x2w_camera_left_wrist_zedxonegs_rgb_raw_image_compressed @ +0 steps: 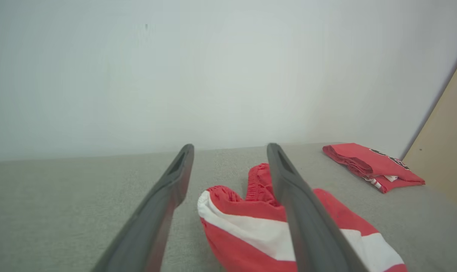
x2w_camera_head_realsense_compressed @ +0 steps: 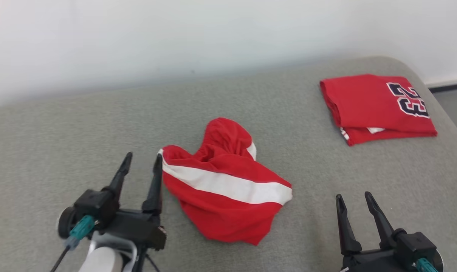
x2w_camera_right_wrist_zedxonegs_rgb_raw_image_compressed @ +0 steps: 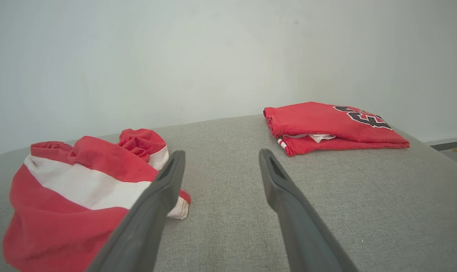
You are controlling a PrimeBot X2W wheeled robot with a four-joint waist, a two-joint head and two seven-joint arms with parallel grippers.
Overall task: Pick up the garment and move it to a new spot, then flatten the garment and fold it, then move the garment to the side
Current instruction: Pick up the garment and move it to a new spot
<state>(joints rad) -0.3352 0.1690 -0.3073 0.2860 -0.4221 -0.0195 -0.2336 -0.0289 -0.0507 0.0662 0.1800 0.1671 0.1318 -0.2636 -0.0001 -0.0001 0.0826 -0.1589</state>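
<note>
The left claw (x2w_camera_head_realsense_compressed: 143, 158) stands wide with nothing between its two long dark fingers. Its inner fingertip is just beside, perhaps touching, the near-left corner of the crumpled red shorts-like garment with a broad white band (x2w_camera_head_realsense_compressed: 224, 189). The right claw (x2w_camera_head_realsense_compressed: 353, 196) is also spread wide and empty, low on the robot's right and apart from the cloth's right end.

The garment lies loose in a heap about the middle of the grey woven-fabric surface (x2w_camera_head_realsense_compressed: 62, 132), held by neither claw. I judge that it is resting at its working spot and that flattening is the step in hand. None of the folding looks begun.

The next move probably calls for each claw to take one end of the white band, at the left corner and the right tip. They would then draw apart to pull the folds out, keeping low so the thin cloth slides and does not bunch.

The garment's long axis follows the white band. In the head view it runs on a slant from the corner by the left claw toward the robot's right and slightly nearer the robot. A gathered, elastic-looking hump rises from the far edge and points toward the pale wall (x2w_camera_head_realsense_compressed: 175, 37). A lower point of red cloth aims back at the robot.

Well apart, at the far right, a folded red jersey with a dark outlined number (x2w_camera_head_realsense_compressed: 375, 107) lies flat on the same surface, so any move aside should keep clear of it.
</note>
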